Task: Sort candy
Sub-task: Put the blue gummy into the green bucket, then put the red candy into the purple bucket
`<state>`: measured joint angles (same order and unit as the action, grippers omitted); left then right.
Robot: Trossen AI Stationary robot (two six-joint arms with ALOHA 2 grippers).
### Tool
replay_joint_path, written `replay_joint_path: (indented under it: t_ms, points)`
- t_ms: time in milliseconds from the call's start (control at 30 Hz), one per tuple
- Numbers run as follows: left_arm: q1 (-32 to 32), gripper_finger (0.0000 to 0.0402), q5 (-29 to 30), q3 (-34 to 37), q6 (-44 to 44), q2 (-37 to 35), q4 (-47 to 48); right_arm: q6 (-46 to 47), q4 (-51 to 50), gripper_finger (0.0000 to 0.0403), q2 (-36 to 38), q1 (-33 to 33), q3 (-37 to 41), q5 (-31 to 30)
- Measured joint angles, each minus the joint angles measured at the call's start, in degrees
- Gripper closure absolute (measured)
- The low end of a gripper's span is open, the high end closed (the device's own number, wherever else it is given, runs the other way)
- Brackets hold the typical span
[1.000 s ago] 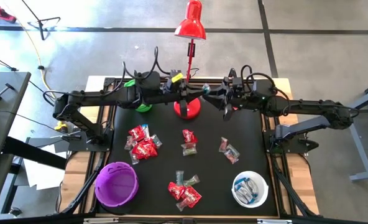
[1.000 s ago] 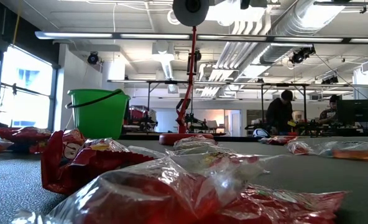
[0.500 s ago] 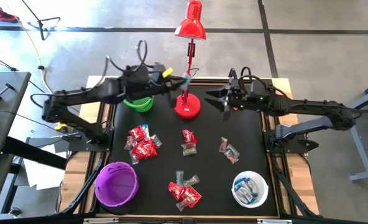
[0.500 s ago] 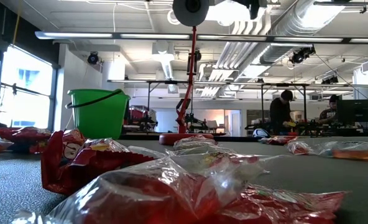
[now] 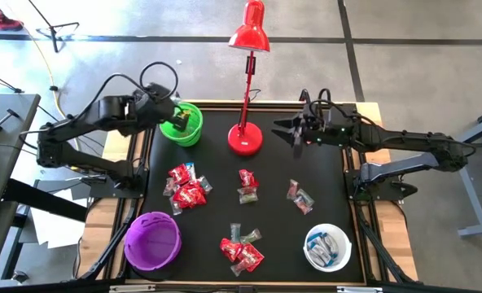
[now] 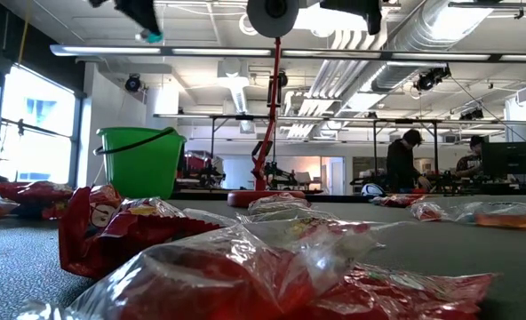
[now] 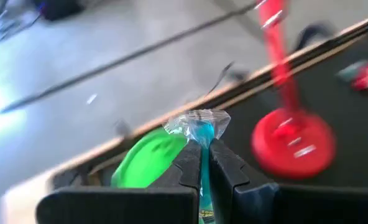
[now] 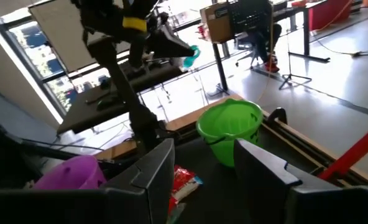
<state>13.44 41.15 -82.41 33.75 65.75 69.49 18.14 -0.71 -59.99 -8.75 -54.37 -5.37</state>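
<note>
My left gripper (image 5: 174, 120) hangs over the green bowl (image 5: 184, 126) at the table's far left, shut on one candy (image 7: 199, 127) in a clear, blue-green wrapper. The same candy shows in the right wrist view (image 8: 191, 52) and high up in the low view (image 6: 152, 36). My right gripper (image 5: 290, 130) stands open and holds nothing, up in the air to the right of the red lamp (image 5: 246, 138). Loose candy lies on the black mat in several small heaps (image 5: 186, 185), (image 5: 247, 185), (image 5: 300, 196), (image 5: 241, 249). My left gripper pinches the candy's wrapper (image 7: 201, 144) between its two fingertips (image 7: 185, 167). The crinkled end of the wrapper sticks out beyond them. The fingers slant downward from the table's left side. The candy is lifted clear, high above the green bowl.
A purple bowl (image 5: 152, 241) stands at the near left. At the near right a white bowl (image 5: 328, 247) holds blue-and-white sweets. The red lamp's pole (image 6: 272, 116) rises at the far middle. People work at desks (image 6: 403, 160) beyond the table.
My left gripper has drawn away from my right gripper beside the lamp and swung toward the table's left edge, over the green bowl. It has tipped downward and kept the candy in its hold. My right gripper has stayed where it was.
</note>
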Motion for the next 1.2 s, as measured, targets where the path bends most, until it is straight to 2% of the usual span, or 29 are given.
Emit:
replay_joint_path:
  t_ms: [133, 233, 300, 600, 767, 1033, 1100, 1200]
  points:
    - [4.01, 0.0401, -1.25, 0.02, 2.71, 0.01, 7.94, 1.70, -0.35, 0.0242, 0.00, -0.79, 0.00, -1.53]
    - [7.49, 0.0401, -10.05, 0.04, -3.99, 0.55, 8.70, 4.93, -1.54, 0.0242, -0.01, -2.07, 0.00, -1.54]
    - [9.82, 0.0400, -13.71, 0.09, -8.29, 0.96, 8.21, 6.62, -2.42, 0.0242, -0.02, -2.80, 0.00, -1.55]
    - [20.18, 0.0379, -14.01, 0.07, -20.14, 5.35, 5.60, 11.25, -3.39, 0.0242, -0.02, -2.98, 0.00, 0.34]
    - [24.79, 0.0361, -22.07, 0.07, -25.54, 8.14, 3.13, 12.97, -3.38, 0.0242, -0.02, -1.45, 0.00, 1.60]
    - [27.04, 0.0331, -31.53, 0.07, -28.27, 11.31, 2.58, 12.98, -5.33, 0.0242, -0.02, 0.17, 0.00, 1.80]
    - [26.41, 0.0328, -35.73, 0.07, -27.97, 11.50, 2.22, 13.23, -9.94, 0.0242, -0.02, -0.35, 0.00, 0.86]
    - [24.23, 0.0328, -41.06, 0.07, -28.01, 11.47, -1.56, 17.68, -20.90, 0.0242, -0.02, -2.35, 0.00, -3.64]
